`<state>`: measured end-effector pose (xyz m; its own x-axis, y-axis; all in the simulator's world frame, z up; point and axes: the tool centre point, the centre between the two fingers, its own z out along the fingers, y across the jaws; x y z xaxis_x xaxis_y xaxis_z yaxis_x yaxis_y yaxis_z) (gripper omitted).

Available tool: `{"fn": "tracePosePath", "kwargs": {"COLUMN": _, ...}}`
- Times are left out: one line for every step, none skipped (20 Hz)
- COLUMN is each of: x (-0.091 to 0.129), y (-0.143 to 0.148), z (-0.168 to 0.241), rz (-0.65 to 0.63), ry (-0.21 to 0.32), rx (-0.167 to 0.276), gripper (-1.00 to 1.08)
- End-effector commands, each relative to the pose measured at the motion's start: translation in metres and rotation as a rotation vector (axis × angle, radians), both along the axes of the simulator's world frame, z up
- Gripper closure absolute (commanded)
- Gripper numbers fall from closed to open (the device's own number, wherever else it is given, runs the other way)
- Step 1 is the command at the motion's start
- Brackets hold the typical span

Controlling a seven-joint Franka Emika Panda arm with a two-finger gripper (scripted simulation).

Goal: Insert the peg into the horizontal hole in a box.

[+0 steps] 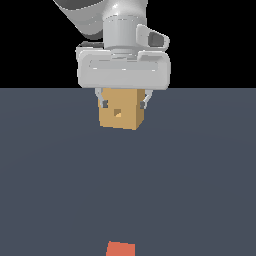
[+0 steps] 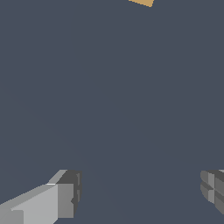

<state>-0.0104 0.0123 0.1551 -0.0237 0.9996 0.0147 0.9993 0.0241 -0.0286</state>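
One hand (image 1: pixel 124 105), its fingers (image 2: pixel 65 199) spread wide and holding nothing, hangs above the dark surface (image 1: pixel 200 175) in front of the box (image 1: pixel 121 114). The step in hand appears to be the reach toward the peg (image 1: pixel 120 249), not yet grasped. Only the peg's orange-red end shows, at the exterior view's lower edge, well apart from the hand. The tan box carries a small square hole (image 1: pixel 117 113) at mid-face. The next move likely calls for travel to the peg, then closure across its slim section.
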Motion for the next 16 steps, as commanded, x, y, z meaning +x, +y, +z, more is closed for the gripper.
{"fn": "tracePosePath", "kwargs": {"x": 0.0, "y": 0.0, "z": 0.0, "rz": 0.0, "ry": 0.0, "rx": 0.0, "gripper": -0.92}}
{"fn": "tracePosePath", "kwargs": {"x": 0.0, "y": 0.0, "z": 0.0, "rz": 0.0, "ry": 0.0, "rx": 0.0, "gripper": -0.92}}
{"fn": "tracePosePath", "kwargs": {"x": 0.0, "y": -0.002, "z": 0.0, "rz": -0.001, "ry": 0.0, "rx": 0.0, "gripper": -0.92}}
{"fn": "tracePosePath", "kwargs": {"x": 0.0, "y": -0.004, "z": -0.001, "rz": -0.001, "ry": 0.0, "rx": 0.0, "gripper": -0.92}}
{"fn": "tracePosePath", "kwargs": {"x": 0.0, "y": -0.008, "z": -0.002, "rz": -0.003, "ry": -0.001, "rx": 0.0, "gripper": -0.92}}
{"fn": "tracePosePath", "kwargs": {"x": 0.0, "y": -0.012, "z": -0.003, "rz": -0.004, "ry": -0.001, "rx": -0.001, "gripper": -0.92}}
{"fn": "tracePosePath", "kwargs": {"x": 0.0, "y": -0.017, "z": -0.004, "rz": -0.006, "ry": -0.001, "rx": -0.001, "gripper": -0.92}}
{"fn": "tracePosePath", "kwargs": {"x": 0.0, "y": -0.023, "z": -0.006, "rz": -0.008, "ry": -0.002, "rx": -0.001, "gripper": -0.92}}
{"fn": "tracePosePath", "kwargs": {"x": 0.0, "y": -0.03, "z": -0.008, "rz": -0.01, "ry": -0.002, "rx": -0.002, "gripper": -0.92}}
{"fn": "tracePosePath", "kwargs": {"x": -0.001, "y": -0.038, "z": -0.01, "rz": -0.013, "ry": -0.003, "rx": -0.002, "gripper": -0.92}}
{"fn": "tracePosePath", "kwargs": {"x": -0.001, "y": -0.047, "z": -0.012, "rz": -0.016, "ry": -0.004, "rx": -0.003, "gripper": -0.92}}
{"fn": "tracePosePath", "kwargs": {"x": -0.001, "y": -0.057, "z": -0.015, "rz": -0.02, "ry": -0.004, "rx": -0.004, "gripper": -0.92}}
{"fn": "tracePosePath", "kwargs": {"x": -0.001, "y": -0.068, "z": -0.017, "rz": -0.023, "ry": -0.005, "rx": -0.004, "gripper": -0.92}}
{"fn": "tracePosePath", "kwargs": {"x": -0.002, "y": -0.079, "z": -0.02, "rz": -0.027, "ry": -0.006, "rx": -0.005, "gripper": -0.92}}
{"fn": "tracePosePath", "kwargs": {"x": -0.002, "y": -0.092, "z": -0.023, "rz": -0.032, "ry": -0.007, "rx": -0.006, "gripper": -0.92}}
{"fn": "tracePosePath", "kwargs": {"x": -0.002, "y": -0.105, "z": -0.027, "rz": -0.036, "ry": -0.008, "rx": -0.007, "gripper": -0.92}}
